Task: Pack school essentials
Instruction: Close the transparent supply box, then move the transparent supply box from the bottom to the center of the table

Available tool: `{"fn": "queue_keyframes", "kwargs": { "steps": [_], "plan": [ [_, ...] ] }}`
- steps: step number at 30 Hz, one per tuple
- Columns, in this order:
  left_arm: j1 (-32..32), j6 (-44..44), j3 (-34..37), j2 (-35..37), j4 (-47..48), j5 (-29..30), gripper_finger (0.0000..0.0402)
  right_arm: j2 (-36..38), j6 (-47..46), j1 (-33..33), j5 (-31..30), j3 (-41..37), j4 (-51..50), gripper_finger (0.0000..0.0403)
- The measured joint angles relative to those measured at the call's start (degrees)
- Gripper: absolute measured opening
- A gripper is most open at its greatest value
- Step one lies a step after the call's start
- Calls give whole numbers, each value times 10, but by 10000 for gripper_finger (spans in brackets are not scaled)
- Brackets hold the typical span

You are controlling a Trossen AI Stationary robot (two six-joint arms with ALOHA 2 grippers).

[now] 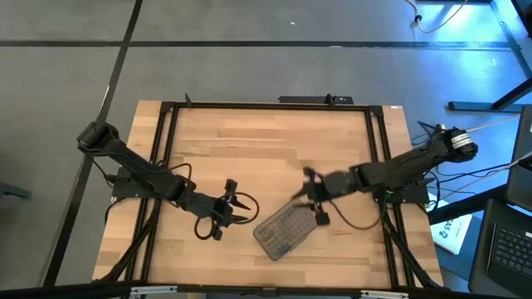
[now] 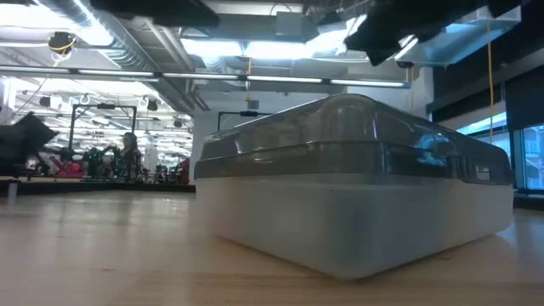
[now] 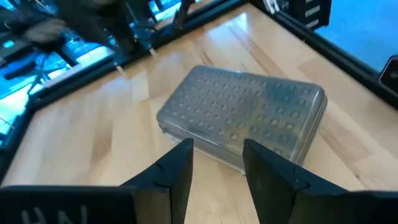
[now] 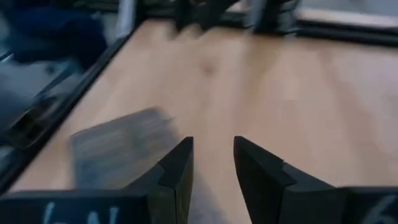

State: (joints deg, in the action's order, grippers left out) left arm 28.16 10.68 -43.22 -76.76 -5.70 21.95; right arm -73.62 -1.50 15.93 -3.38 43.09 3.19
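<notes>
Jaws on both sides stand a little apart w/ nothing between them. Left gripper [image 1: 226, 208] hangs over bare wood just left of the case [image 1: 284, 232], pointed at it but not touching. The case sits shut near the front of the table [image 1: 249, 141], grey dotted lid on; scissors, crayons etc. aren't out anywhere, prob. already inside, can't tell. Right gripper [image 1: 316, 202] is high over the case's back right corner. Risk as I see it: that gripper clips the corner, skids the case or pops the lid.
</notes>
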Motion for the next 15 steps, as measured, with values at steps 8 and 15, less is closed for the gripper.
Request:
{"fn": "queue_keyframes", "kwargs": {
  "steps": [8,15],
  "plan": [
    [16,-1,0,29,10,14,135,-99,-97,85,-33,0,-2,118],
    [16,-29,0,29,11,16,135,-179,-150,87,-31,2,5,118]
  ]
}}
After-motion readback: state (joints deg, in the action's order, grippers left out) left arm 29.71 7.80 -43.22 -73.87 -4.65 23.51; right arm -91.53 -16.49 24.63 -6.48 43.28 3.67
